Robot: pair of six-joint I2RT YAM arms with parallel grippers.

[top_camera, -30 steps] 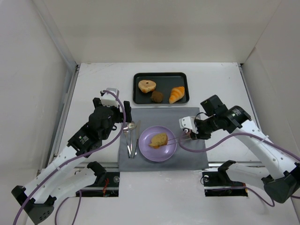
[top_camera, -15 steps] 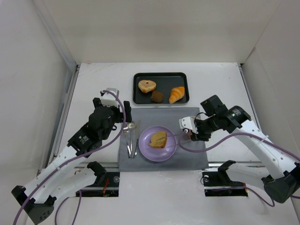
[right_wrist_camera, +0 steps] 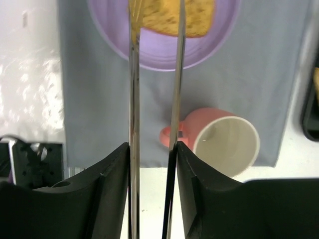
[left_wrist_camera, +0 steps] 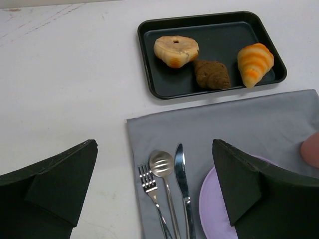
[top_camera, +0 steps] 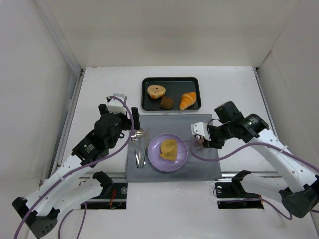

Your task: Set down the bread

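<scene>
The bread [top_camera: 169, 149] is a flat golden-brown slice lying on the purple plate [top_camera: 180, 160], free of any grip. My right gripper [top_camera: 203, 141] is just right of the plate, part open, holding a pair of thin metal tongs [right_wrist_camera: 133, 99]. In the right wrist view the tong blades stand apart, their tips over the near edge of the bread [right_wrist_camera: 172, 17] on the plate [right_wrist_camera: 164, 57]. My left gripper [top_camera: 128, 130] hovers open left of the plate, over the cutlery [left_wrist_camera: 167, 184], with nothing between its fingers.
A black tray [top_camera: 145, 94] at the back holds a pale bun [top_camera: 156, 91], a dark pastry [top_camera: 167, 102] and an orange croissant [top_camera: 188, 100]. A grey mat [top_camera: 204, 167] lies under the plate. A pink mug [right_wrist_camera: 224, 144] stands under my right gripper. White walls enclose the table.
The tongs have spread and let go of the bread. It went from tilted in their grip to lying flat on the plate. The right gripper has drawn back slightly to the right.
</scene>
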